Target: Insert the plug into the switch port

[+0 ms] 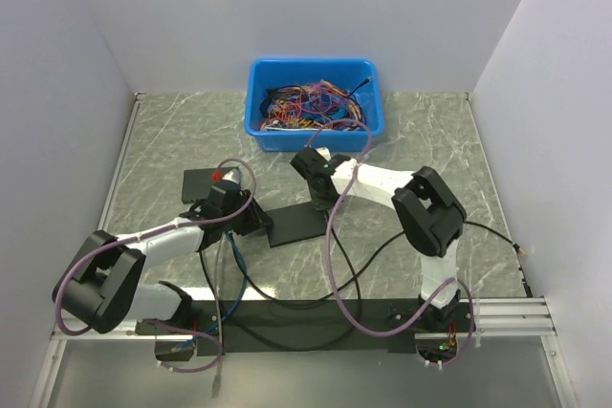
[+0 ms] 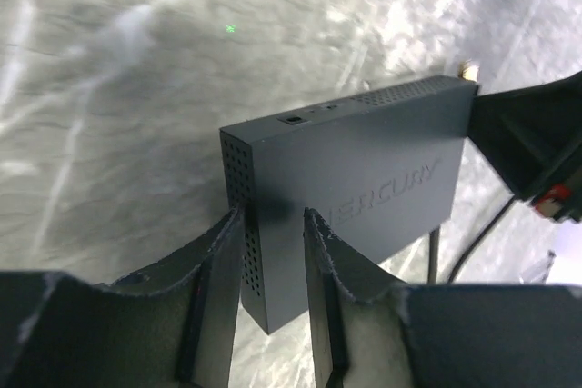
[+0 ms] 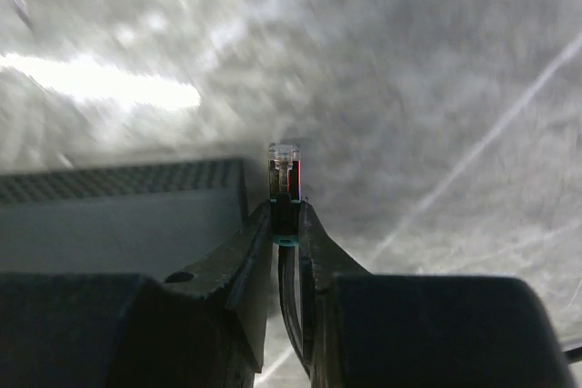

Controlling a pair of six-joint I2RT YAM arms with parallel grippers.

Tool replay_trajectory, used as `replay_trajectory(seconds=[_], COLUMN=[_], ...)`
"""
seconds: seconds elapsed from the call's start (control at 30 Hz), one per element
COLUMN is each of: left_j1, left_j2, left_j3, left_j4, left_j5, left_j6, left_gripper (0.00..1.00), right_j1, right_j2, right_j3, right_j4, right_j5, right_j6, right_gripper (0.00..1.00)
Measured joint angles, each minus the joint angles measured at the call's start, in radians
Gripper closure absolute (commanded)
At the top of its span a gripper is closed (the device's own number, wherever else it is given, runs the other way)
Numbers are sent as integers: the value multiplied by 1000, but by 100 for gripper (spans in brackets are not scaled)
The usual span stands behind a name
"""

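The switch (image 1: 296,222) is a dark charcoal box between the two arms. In the left wrist view its lettered face (image 2: 364,170) and perforated short side show. My left gripper (image 2: 273,213) straddles its near end, one finger by the perforated side and one over the lettered face; whether the pads touch is unclear. The switch port row is hidden; only one small opening (image 2: 291,120) shows on a long edge. My right gripper (image 3: 286,206) is shut on the plug (image 3: 285,165), whose clear tip juts past the fingertips right beside the switch's end (image 3: 118,215).
A blue bin (image 1: 263,121) of coloured wires stands at the back. A plain black slab (image 1: 196,183) lies left of the switch. Black cable (image 1: 382,255) loops over the marble table toward the near rail (image 1: 507,312).
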Motion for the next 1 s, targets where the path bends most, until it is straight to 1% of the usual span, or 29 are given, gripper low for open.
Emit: replay_trajectory(seconds=[0.17, 0.3, 0.4, 0.53, 0.67, 0.8, 0.87, 1.0], left_j1=[1, 1, 0, 0, -4, -7, -8, -8], left_j2=[-34, -109, -176, -264, -334, -379, -399, -417], left_j3=[-10, -43, -75, -121, -142, -147, -145, -114], left_j4=[-40, -90, -124, -152, -160, -162, -183, -248], left_j5=[-56, -90, -110, -125, -127, -131, -155, -233], left_j6=[-19, -56, -98, -148, -180, -192, -186, -146], left_gripper=[63, 61, 59, 58, 58, 59, 57, 54], right_j1=[1, 2, 13, 29, 27, 21, 17, 16], right_j2=[111, 180, 193, 190, 125, -65, -167, -311], right_j3=[183, 315, 366, 381, 314, 140, 64, -70], right_j4=[-68, -51, -11, 26, 43, 50, 45, 61], right_j5=[14, -15, -51, -51, -14, 74, 102, 101], right_j6=[-11, -17, -34, -61, -79, -90, -91, -89], right_gripper=[100, 100, 100, 100, 100, 100, 100, 100])
